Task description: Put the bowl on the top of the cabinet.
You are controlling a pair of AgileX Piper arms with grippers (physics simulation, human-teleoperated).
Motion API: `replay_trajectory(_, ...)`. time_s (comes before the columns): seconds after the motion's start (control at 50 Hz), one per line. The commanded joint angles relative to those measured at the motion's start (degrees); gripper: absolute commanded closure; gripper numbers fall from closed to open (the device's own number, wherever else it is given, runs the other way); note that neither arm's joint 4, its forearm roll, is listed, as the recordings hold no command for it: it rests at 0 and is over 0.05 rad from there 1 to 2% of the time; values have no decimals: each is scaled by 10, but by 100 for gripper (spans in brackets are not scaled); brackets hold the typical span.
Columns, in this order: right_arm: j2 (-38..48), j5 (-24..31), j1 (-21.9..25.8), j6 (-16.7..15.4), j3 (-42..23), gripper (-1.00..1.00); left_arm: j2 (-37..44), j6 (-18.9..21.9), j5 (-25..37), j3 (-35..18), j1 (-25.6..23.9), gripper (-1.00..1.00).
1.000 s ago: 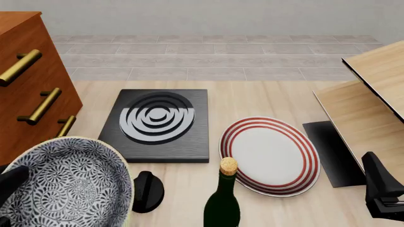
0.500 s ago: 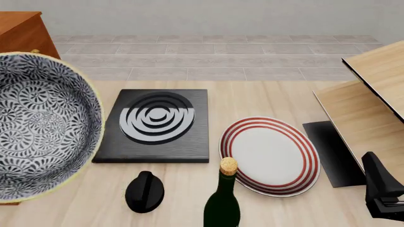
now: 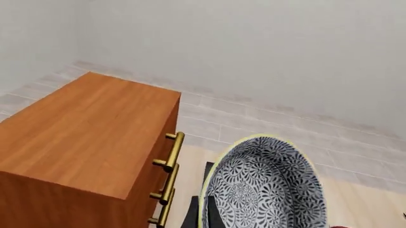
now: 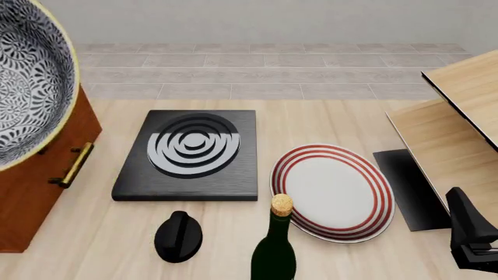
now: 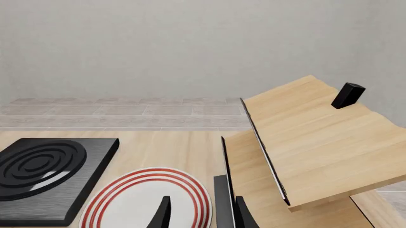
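Left wrist view: bowl (image 3: 266,185) beside the cabinet (image 3: 82,137) top

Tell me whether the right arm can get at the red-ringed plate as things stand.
Probably yes: the plate lies bare just ahead of the right gripper, its top uncovered; the bottle stands to one side.

Light-wood table (image 4: 327,122), items resting directly on it: 1 reddish-brown cabinet (image 4: 39,192) at far left; 1 black hob slab with concentric rings (image 4: 190,154); 1 white plate with red rings (image 4: 333,191); 1 black knob (image 4: 178,236); 1 corked dark bottle (image 4: 274,245); pale wooden boards (image 4: 444,134) at right.
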Motion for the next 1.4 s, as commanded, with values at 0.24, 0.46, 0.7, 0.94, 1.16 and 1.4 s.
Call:
replay_trajectory(0.24,0,0,0,0,0,-100,17,-47,-24,-68,43,100)
replay_trajectory(0.46,0,0,0,0,0,-100,50,-85,-62,-95,97,100)
replay_trajectory(0.7,0,0,0,0,0,-100,114,-131,-89,-95,157,100)
replay_trajectory(0.94,0,0,0,0,0,-100,179,-178,-111,-102,199,100)
replay_trajectory(1.16,0,0,0,0,0,-100,220,-205,-120,-118,225,100)
replay_trajectory(1.4,0,0,0,0,0,-100,244,-224,-124,-120,239,100)
